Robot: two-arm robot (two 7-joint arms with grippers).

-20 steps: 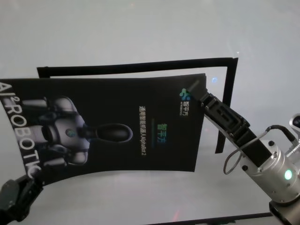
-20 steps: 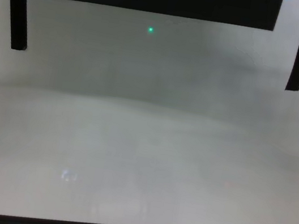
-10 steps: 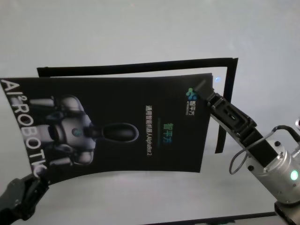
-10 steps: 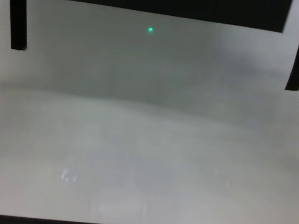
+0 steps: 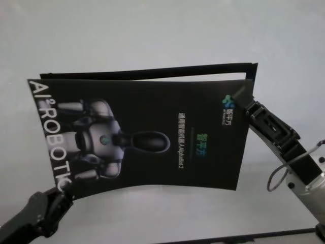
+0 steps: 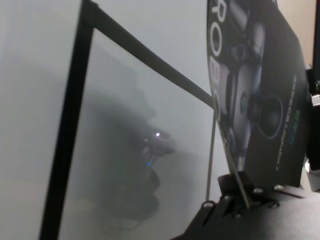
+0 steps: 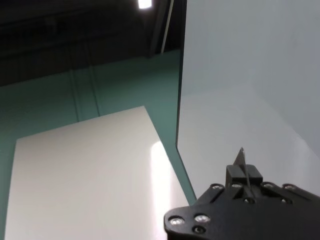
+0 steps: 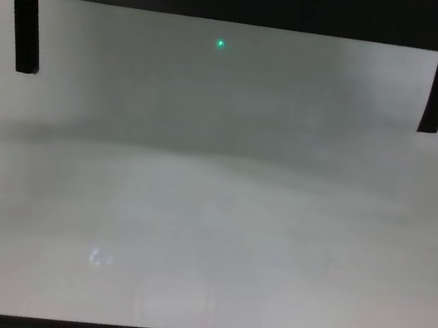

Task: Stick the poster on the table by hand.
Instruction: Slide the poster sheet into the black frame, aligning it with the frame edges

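The right gripper (image 5: 246,100) is reaching in from the lower right of the head view, its fingers pinched together on the right edge of the poster (image 5: 152,137), close to the upper right corner by the small blue-green logo. In the right wrist view the same gripper (image 7: 243,167) is showing the sheet edge-on as a thin sliver caught between its closed tips. Behind it, the black forearm is running down to a silver wrist section at the lower right edge of the head view.

The left gripper (image 5: 60,189) is coming up from the lower left corner of the head view and is clamping the poster's lower left corner, just beside the end of the white lettering. In the left wrist view this gripper (image 6: 239,189) is gripping the bottom edge of the sheet, which is rising above it with the robot picture facing the camera.

The poster is being held between the two grippers in the middle of the head view, its lower edge bowing upward and its left end sitting higher in the frame than flat paper would. Beneath it, a black tape outline (image 5: 152,71) is lying on the table (image 5: 152,30), peeking out along the poster's top edge. In the chest view two short black tape strips (image 8: 27,31) are standing at upper left and upper right on the pale table (image 8: 211,213).
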